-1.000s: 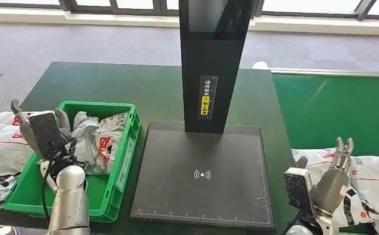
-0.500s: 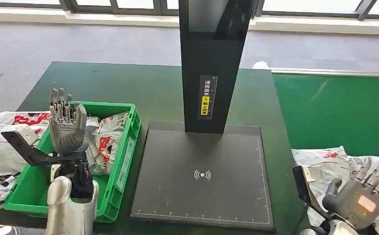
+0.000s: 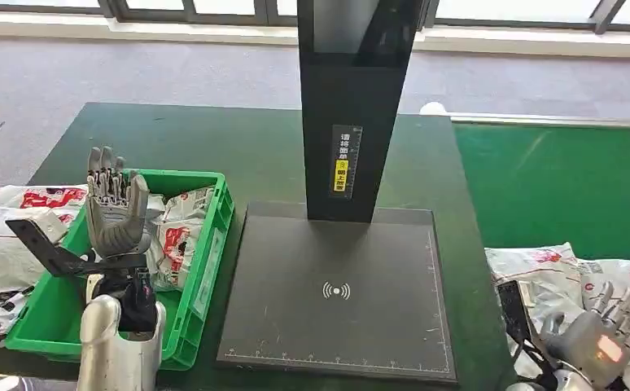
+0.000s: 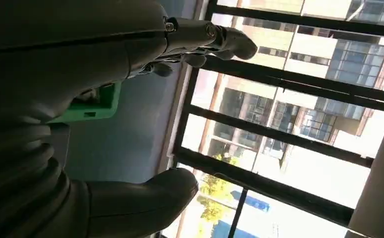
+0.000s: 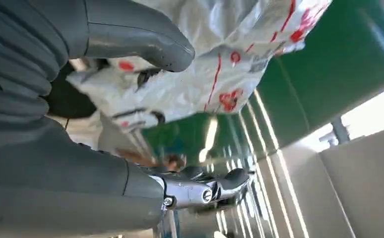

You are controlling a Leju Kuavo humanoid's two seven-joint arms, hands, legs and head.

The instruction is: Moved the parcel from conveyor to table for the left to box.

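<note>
Nearest, the right hand (image 3: 597,346) hovers with fingers spread, empty, over the white red-printed plastic parcel (image 3: 540,265) on the green conveyor (image 3: 556,179); nothing has reached the worktop (image 3: 263,155). Farther left, the left hand (image 3: 115,208) waits spread above the green plastic crate (image 3: 206,244).

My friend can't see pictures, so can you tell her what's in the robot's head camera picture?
A robot's left hand is raised open over a green bin of white parcels, and its right hand is open over white parcels on a green conveyor. Between them lies a black scanner pad with a tall black post, on a dark green table.
</note>
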